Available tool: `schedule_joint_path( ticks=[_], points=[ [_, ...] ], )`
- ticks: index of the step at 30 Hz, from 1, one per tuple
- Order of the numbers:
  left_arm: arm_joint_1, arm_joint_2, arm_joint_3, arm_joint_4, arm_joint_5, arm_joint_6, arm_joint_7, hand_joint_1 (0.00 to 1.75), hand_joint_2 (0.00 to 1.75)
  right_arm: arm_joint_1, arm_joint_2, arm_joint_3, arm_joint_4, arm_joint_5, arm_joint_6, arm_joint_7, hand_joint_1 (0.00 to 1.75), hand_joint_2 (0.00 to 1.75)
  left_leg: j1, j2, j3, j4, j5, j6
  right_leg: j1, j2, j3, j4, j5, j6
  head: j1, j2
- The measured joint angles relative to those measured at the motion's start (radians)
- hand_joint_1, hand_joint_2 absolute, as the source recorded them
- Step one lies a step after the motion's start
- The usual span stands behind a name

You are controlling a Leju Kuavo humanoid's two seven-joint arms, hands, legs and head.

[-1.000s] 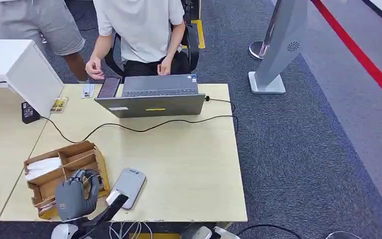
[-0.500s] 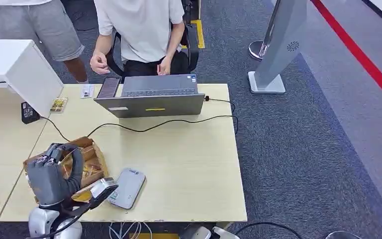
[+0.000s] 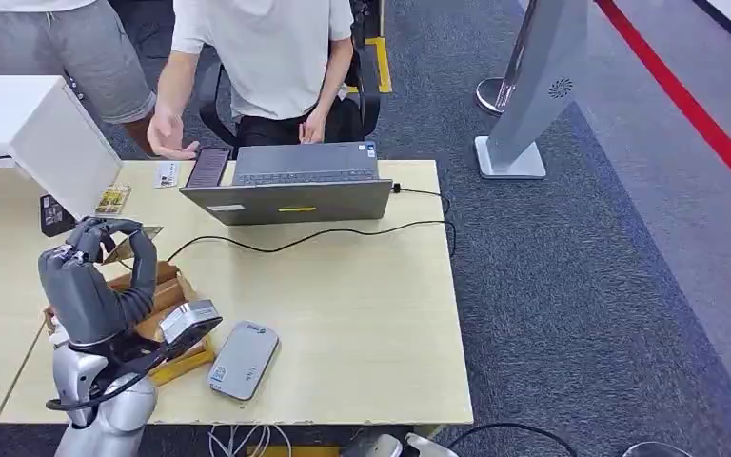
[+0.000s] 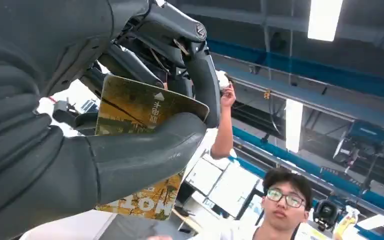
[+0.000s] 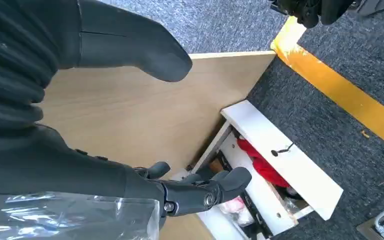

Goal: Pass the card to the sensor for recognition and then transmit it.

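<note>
The left hand (image 3: 90, 271) is raised above the cardboard box (image 3: 167, 295), pinching 1 yellow card (image 4: 145, 120) between thumb and fingers, so the pick-up looks done and the scan is still to come. By my reckoning the next move is a swing up over the laptop toward the seated person. The right hand (image 5: 145, 150) hangs beside the table edge, fingers apart, holding nothing. I count 1 laptop (image 3: 290, 186) and 2 people at 12 o'clock.
</note>
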Motion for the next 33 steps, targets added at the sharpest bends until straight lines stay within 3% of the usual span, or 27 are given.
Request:
schedule_joint_path(
  ticks=[4, 8, 12, 14, 15, 17, 23, 33],
  points=[
    [-0.082, -0.028, -0.002, 0.034, -0.106, 0.009, 0.018, 1.75, 1.75, 0.000, 0.000, 0.017, -0.001, 0.032, 0.002, -0.030, 0.00, 1.75, 0.000, -0.003, -0.001, 0.000, 0.000, 0.000, 0.000, -0.003, -0.003, 0.000, 0.000, 0.000, 0.000, 0.000],
    [-0.269, -0.097, -0.002, 0.205, -0.274, 0.010, 0.086, 1.75, 1.75, 0.000, 0.003, 0.046, -0.013, 0.050, 0.015, -0.063, 0.00, 1.75, 0.000, -0.004, -0.002, 0.000, 0.003, 0.001, 0.000, -0.005, -0.001, 0.000, 0.002, 0.002, 0.000, 0.000],
    [-0.272, -0.100, -0.002, 0.214, -0.274, 0.010, 0.086, 1.75, 1.75, 0.000, 0.003, 0.046, -0.013, 0.050, 0.015, -0.063, 0.00, 1.75, 0.000, -0.004, -0.002, 0.000, 0.003, 0.001, 0.000, -0.005, -0.001, 0.000, 0.002, 0.002, 0.000, 0.000],
    [-0.363, -0.140, -0.002, 0.315, -0.351, 0.010, 0.133, 1.75, 1.75, 0.000, 0.003, 0.063, -0.022, 0.053, 0.021, -0.078, 0.00, 1.75, 0.000, -0.004, -0.002, 0.001, 0.004, 0.001, 0.000, -0.004, -0.001, 0.000, 0.003, 0.002, 0.000, 0.000],
    [-0.541, -0.198, -0.002, 0.562, -0.473, 0.010, 0.223, 1.75, 1.75, 0.000, 0.003, 0.098, -0.037, 0.051, 0.021, -0.104, 0.00, 1.75, 0.000, -0.003, -0.002, 0.001, 0.004, 0.001, 0.000, -0.002, -0.001, 0.000, 0.004, 0.003, 0.000, 0.000],
    [-0.621, -0.221, -0.002, 0.704, -0.508, 0.010, 0.265, 1.75, 1.75, -0.002, 0.003, 0.116, -0.039, 0.047, 0.017, -0.113, 0.00, 1.75, 0.000, -0.002, -0.002, 0.001, 0.004, 0.001, 0.000, -0.001, -0.001, 0.000, 0.005, 0.003, 0.000, 0.000],
    [-0.696, -0.235, -0.002, 0.862, -0.541, 0.012, 0.306, 1.75, 1.75, -0.007, 0.003, 0.153, -0.039, 0.053, 0.010, -0.121, 0.00, 1.75, 0.000, -0.001, -0.002, 0.000, 0.004, 0.001, 0.000, 0.001, -0.003, 0.000, 0.004, 0.003, 0.000, 0.000],
    [-0.725, -0.235, -0.002, 0.936, -0.536, 0.012, 0.316, 1.75, 1.75, -0.011, 0.003, 0.180, -0.039, 0.064, 0.007, -0.123, 0.00, 1.75, 0.000, 0.000, -0.002, 0.000, 0.004, 0.001, 0.000, 0.001, -0.003, 0.001, 0.004, 0.002, 0.000, 0.000]
  ],
)
